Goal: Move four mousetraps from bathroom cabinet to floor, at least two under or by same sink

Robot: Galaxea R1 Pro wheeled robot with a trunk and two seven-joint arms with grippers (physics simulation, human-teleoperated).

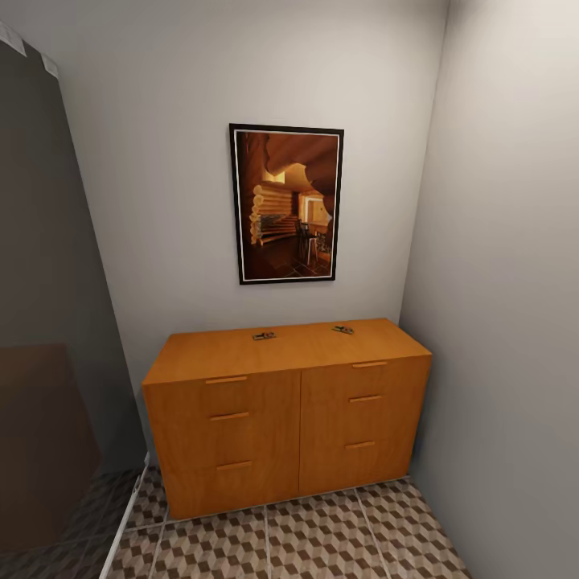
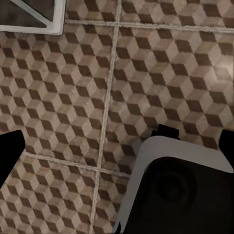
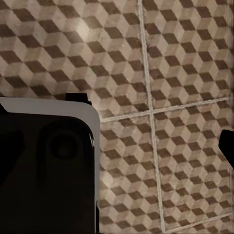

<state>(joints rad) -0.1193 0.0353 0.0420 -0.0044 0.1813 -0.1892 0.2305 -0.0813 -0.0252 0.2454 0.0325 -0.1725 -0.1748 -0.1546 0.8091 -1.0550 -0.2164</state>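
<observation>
Pale grey walls meet in a corner, and the bathroom floor, tiled in a brown, beige and white cube pattern with pale grout lines, spreads across the foot of the head view. Against the back wall stands the cabinet, low, wide and orange-brown, its right end close to the side wall, with six drawer fronts in two columns, each carrying a wooden bar handle. Above it hangs a dark-framed picture in warm brown tones. At the left edge rises a dark translucent panel with a white lower frame.

Two mousetraps lie on the cabinet's flat top near its back edge, well apart from each other: one about midway along, the other further right. Their details are too small to make out.

Both wrist views look down on the same tiled floor, with a rounded white-and-black part of the robot in each. The left hand shows dark fingertips at opposite edges of its view, so it stands open. Of the right hand, a single dark tip shows at one edge; whether it is open or closed cannot be told.
</observation>
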